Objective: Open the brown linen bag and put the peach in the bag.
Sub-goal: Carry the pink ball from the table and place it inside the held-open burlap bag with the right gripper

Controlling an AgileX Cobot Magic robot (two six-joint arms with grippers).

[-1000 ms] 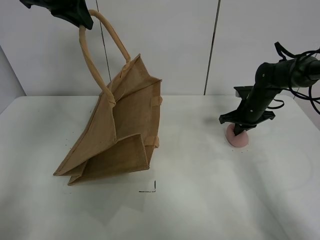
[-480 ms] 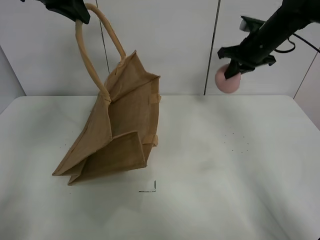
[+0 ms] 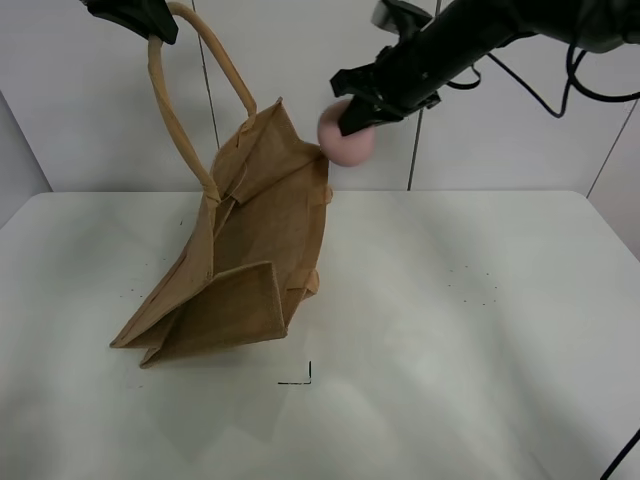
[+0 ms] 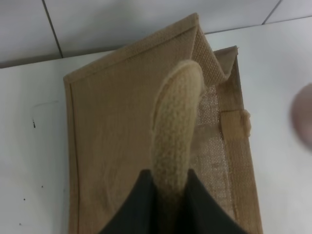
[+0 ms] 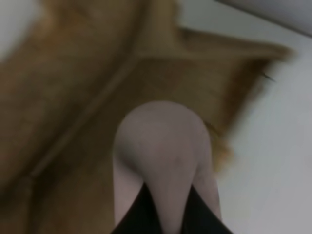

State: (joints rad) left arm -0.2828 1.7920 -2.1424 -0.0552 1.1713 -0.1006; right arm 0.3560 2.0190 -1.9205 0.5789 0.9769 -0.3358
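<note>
The brown linen bag (image 3: 240, 250) hangs tilted, its base corner on the white table (image 3: 450, 330). My left gripper (image 3: 150, 25) at the top left is shut on one beige loop handle (image 4: 174, 126) and holds the bag up, its mouth spread toward the right. My right gripper (image 3: 362, 110) is shut on the pink peach (image 3: 346, 137) and holds it in the air right beside the bag's upper right corner. In the right wrist view the peach (image 5: 161, 151) sits between the fingers, with blurred bag fabric (image 5: 73, 97) behind it. The peach's edge (image 4: 303, 117) shows in the left wrist view.
A small black corner mark (image 3: 300, 378) lies on the table in front of the bag. A white panelled wall (image 3: 330, 60) stands behind the table. The right arm (image 3: 470, 35) reaches across from the upper right.
My right gripper took the peach off the table at the right, lifted it and carried it left to the bag's mouth. The bag swayed slightly; the left gripper kept its hold.
</note>
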